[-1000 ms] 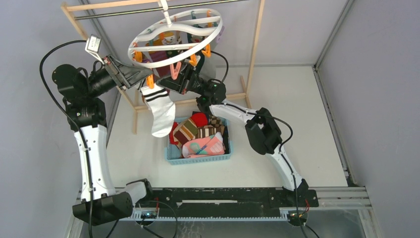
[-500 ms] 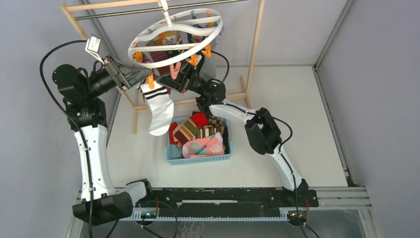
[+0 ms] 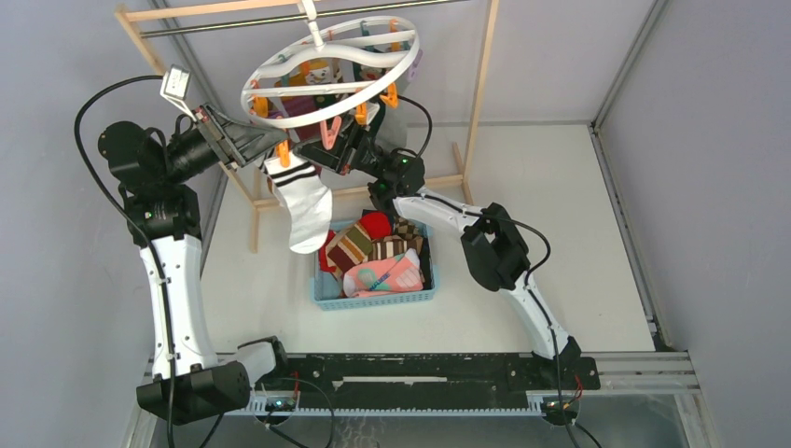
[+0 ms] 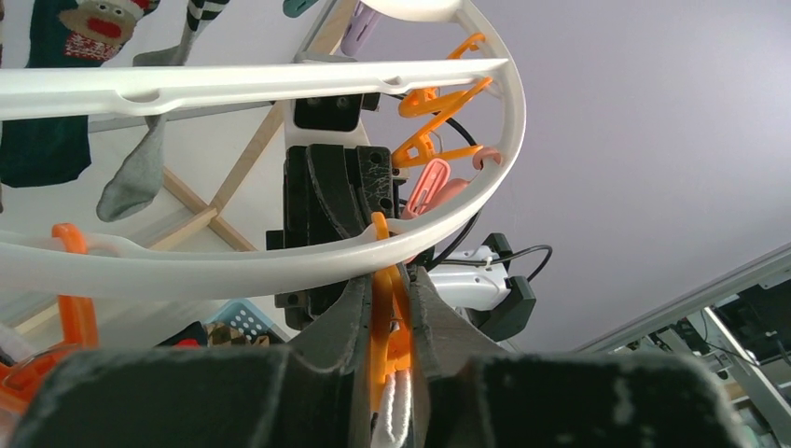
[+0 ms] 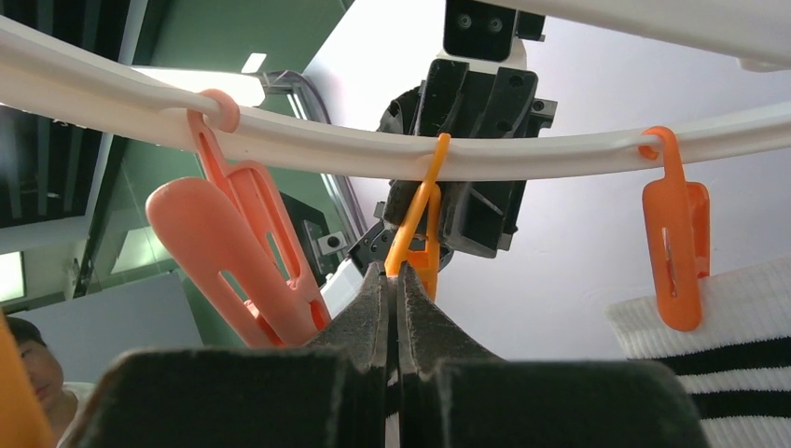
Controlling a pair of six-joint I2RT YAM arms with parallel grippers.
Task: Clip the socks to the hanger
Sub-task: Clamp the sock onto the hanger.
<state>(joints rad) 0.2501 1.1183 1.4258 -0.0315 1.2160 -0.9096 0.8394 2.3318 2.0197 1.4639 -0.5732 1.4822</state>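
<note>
One sock swung slightly; left gripper still pinches orange clip.

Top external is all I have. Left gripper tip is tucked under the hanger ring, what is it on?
Observer: Left wrist view: the left gripper has its fingers pinching an orange clip that hangs from the hanger ring.
Operator: Right gripper?
Observer: Right wrist view: the right gripper is shut, fingers pressed together, tips just below the middle clip.
Operator: White sock pegged?
Observer: Right wrist view: the sock's own orange clip sits over the cuff of the white black-banded sock.
</note>
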